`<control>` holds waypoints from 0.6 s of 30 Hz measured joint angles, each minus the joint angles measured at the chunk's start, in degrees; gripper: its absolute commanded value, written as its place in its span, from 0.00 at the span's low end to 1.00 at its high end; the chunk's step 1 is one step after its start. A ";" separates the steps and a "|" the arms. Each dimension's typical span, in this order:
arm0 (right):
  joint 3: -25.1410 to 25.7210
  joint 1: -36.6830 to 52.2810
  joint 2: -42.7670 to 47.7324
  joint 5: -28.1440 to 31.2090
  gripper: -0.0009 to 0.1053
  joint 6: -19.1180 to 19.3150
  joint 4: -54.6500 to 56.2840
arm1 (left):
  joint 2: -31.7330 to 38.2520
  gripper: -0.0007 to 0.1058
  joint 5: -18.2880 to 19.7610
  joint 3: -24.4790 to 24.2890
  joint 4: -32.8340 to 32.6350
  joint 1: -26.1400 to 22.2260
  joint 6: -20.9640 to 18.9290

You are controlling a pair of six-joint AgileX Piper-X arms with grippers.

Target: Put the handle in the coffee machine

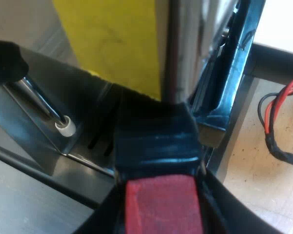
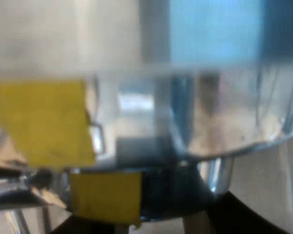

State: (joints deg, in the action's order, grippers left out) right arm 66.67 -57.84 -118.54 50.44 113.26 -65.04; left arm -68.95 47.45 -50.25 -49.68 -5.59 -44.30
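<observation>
left wrist view: the left gripper [image 1: 162, 207] has its two black fingers [image 1: 223, 214] closed against either side of the red end [image 1: 162, 204] of the holder [image 1: 156, 141], jaws open no wider than that end. beyond the red end, the dark, glossy part of the handle runs away from the camera and meets the chrome front of the espresso machine [image 1: 185, 48], just under a yellow label [image 1: 112, 39]; the holder's metal part cannot be seen. beside the handle a steam wand [image 1: 39, 100] with a white tip [image 1: 66, 127] slants down over the slotted drip tray [image 1: 100, 141]. a pale speckled table [image 1: 249, 161] lies past the machine's dark edge. right wrist view: the espresso machine [image 2: 210, 122] stands close and blurred, a curved chrome rim [image 2: 263, 139] across it and two yellow labels [image 2: 39, 122] on its face. the right gripper [image 2: 158, 225] sits just below that rim; whether it is open or closed cannot be told.
</observation>
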 measured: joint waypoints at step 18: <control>-0.32 0.00 0.34 0.07 0.27 1.17 -0.28 | 0.60 0.52 1.07 -0.30 -4.54 0.00 6.88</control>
State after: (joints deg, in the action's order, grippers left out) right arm 66.35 -57.84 -118.20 50.51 114.43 -65.31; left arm -68.34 48.52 -50.55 -54.22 -5.59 -37.42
